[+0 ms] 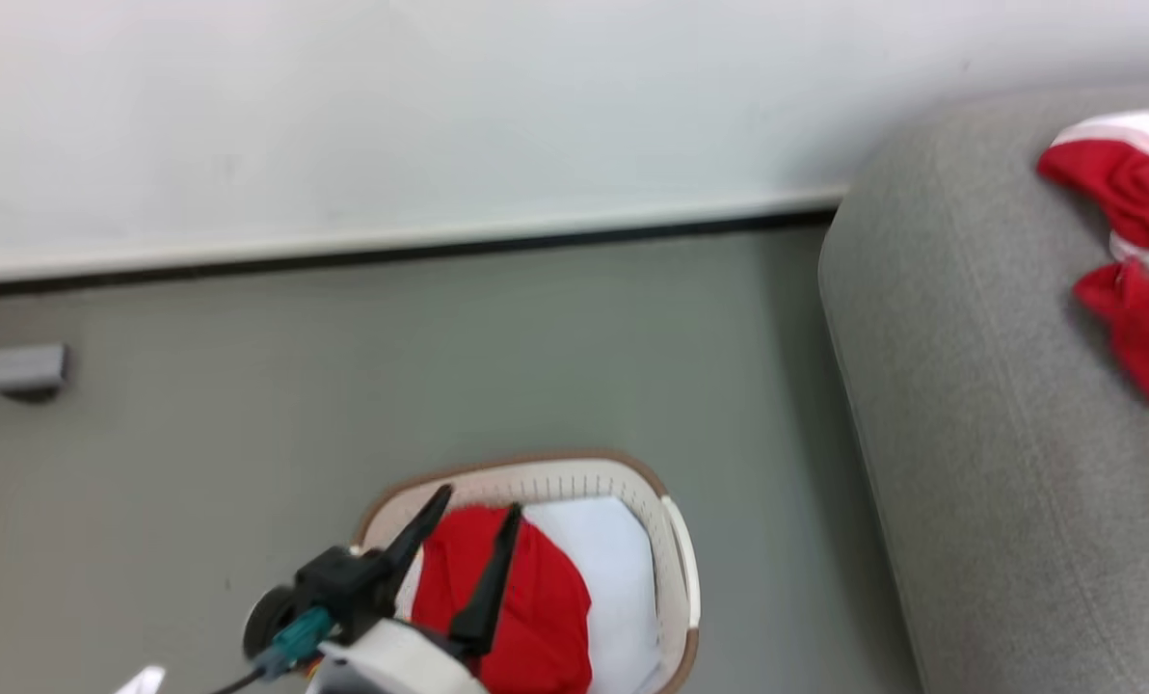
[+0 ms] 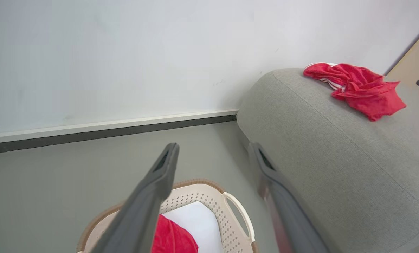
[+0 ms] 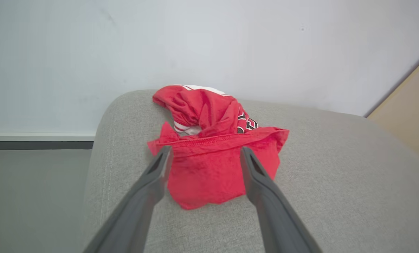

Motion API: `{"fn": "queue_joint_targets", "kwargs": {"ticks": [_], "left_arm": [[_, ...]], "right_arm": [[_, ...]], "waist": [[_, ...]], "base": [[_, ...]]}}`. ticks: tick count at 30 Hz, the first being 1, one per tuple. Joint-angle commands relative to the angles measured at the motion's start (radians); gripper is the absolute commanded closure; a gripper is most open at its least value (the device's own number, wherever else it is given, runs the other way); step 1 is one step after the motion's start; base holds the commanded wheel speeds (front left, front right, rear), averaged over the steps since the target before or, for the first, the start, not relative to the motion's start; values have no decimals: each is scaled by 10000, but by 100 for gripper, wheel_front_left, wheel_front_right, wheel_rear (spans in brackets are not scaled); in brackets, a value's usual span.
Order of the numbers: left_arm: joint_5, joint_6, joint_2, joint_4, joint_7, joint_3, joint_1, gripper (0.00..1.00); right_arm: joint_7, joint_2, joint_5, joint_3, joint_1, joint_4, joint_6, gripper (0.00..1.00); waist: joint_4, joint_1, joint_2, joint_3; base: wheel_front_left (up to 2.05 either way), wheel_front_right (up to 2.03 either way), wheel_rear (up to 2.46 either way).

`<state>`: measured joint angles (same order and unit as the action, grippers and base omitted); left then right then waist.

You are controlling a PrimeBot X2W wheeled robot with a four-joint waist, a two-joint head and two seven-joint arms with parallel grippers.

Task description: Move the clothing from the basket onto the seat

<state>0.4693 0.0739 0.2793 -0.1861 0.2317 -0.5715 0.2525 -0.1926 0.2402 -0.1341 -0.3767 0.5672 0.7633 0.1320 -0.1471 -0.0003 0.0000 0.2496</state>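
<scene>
The cream basket (image 1: 673,540) stands on the floor at the bottom of the head view, with a red garment (image 1: 536,602) inside it. My left gripper (image 1: 478,508) hovers open over that garment, nothing between its fingers. From the left wrist, the basket (image 2: 230,211) and the garment (image 2: 172,239) lie below the gripper (image 2: 213,147). A second red garment with white stripes (image 1: 1138,260) lies crumpled on the grey seat (image 1: 970,434). My right gripper (image 3: 206,151) stands open back from this garment (image 3: 213,168), its fingers pointing toward the fabric without holding it.
A flat white sheet (image 1: 618,569) lines the basket beside the red garment. Grey floor (image 1: 440,366) runs to a white wall with a dark baseboard (image 1: 391,253). A grey bar (image 1: 11,368) juts in at the left. A tan panel (image 3: 410,116) stands behind the seat.
</scene>
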Motion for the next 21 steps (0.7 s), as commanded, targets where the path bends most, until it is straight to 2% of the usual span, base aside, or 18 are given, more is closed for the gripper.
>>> {"fn": "queue_joint_targets", "kwargs": {"ticks": [1,7,12,15,21], "left_arm": [[203,105,88,-41,137,131,-304,0],[161,669,109,44,327,904,-1218,0],[-66,878,168,261,328,1752,-2117,0],[-210,863,164,366,326,2321,-2715,0],[-608,534,-56,515,327,3406,-3488,0]], "right_arm": [[-88,-126,153,135,-571,-541,-25,0],[-184,-771,416,724,-2406,-2696,-25,0],[-230,-1430,585,1081,-3784,-3967,-25,0],[-358,-1693,856,1392,-4514,-4422,-25,0],[-655,-1881,1148,1972,-5585,-4832,-25,0]], "waist": [[180,3,0,-530],[636,3,0,-1390],[1054,3,0,-2108],[1235,3,0,-2527],[1510,3,0,-2903]], "base": [[0,0,0],[0,0,0],[0,0,0],[0,0,0],[0,0,0]]}}
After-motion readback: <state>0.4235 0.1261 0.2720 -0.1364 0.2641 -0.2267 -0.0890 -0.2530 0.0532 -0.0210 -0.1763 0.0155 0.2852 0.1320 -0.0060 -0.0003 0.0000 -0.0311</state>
